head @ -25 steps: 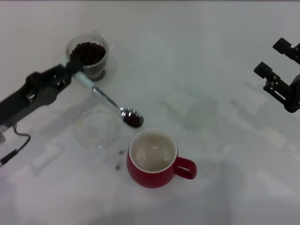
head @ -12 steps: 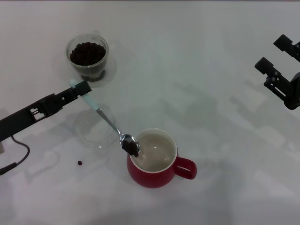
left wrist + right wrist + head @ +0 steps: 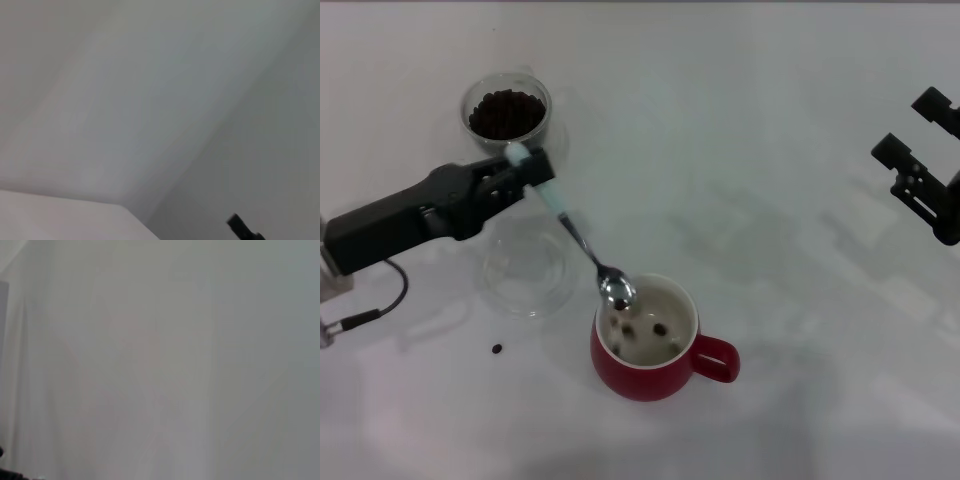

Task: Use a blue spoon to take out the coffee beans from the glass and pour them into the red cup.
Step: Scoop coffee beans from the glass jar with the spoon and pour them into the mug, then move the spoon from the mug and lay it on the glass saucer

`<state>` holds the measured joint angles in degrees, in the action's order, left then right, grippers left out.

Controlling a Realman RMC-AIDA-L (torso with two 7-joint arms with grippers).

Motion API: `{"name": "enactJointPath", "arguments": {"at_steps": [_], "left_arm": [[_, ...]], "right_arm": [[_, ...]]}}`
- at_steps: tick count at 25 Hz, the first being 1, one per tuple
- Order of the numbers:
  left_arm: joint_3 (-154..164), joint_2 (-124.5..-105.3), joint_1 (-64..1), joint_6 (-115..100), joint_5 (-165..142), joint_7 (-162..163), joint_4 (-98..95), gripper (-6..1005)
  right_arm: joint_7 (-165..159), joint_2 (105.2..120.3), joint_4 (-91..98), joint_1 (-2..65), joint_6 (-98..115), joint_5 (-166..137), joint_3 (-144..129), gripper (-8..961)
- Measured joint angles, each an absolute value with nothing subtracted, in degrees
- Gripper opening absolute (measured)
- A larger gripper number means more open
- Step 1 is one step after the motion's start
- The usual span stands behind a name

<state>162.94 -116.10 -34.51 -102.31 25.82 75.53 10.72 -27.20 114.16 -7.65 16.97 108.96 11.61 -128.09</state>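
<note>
My left gripper [image 3: 525,172] is shut on the pale handle of the blue spoon [image 3: 582,243]. The spoon slants down to the right, its metal bowl tipped over the far-left rim of the red cup [image 3: 650,365]. A few coffee beans [image 3: 642,328] lie on the cup's cream inside, and one more clings to the spoon's bowl. The glass [image 3: 507,120], still holding many dark beans, stands just behind the left gripper. My right gripper [image 3: 918,160] is parked open at the far right, away from everything.
A flat clear round dish [image 3: 524,272] lies between the glass and the red cup, under the spoon's shaft. One stray bean [image 3: 496,348] sits on the white table left of the cup. Both wrist views show only blank white surface.
The left gripper moved a little to the right and rolled the spoon, tipping its bowl over the cup's rim. Beans that were in the spoon now lie inside the red cup.
</note>
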Motion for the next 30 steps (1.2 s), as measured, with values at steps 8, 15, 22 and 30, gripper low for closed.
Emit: {"name": "enactJointPath", "arguments": {"at_steps": [8, 15, 22, 30], "left_arm": [[162.9, -116.10, -39.6, -104.4, 21.4, 69.3, 10.9, 132], [162.6, -115.79, -38.8, -105.9, 27.5, 74.0, 13.1, 131], [162.8, -115.57, -30.6, -105.8, 41.7, 82.6, 16.5, 132], [162.7, -117.34, -25.2, -97.7, 44.2, 82.5, 16.6, 132]], "right_arm": [[-27.2, 114.16, -8.1, 16.3, 108.3, 11.6, -128.1, 654], [-27.2, 114.09, -8.1, 16.4, 107.9, 11.6, -128.0, 654], [-27.2, 113.95, -8.1, 16.8, 107.4, 11.6, -128.0, 654], [-28.0, 113.75, -8.1, 18.2, 107.2, 11.6, -128.1, 654]]}}
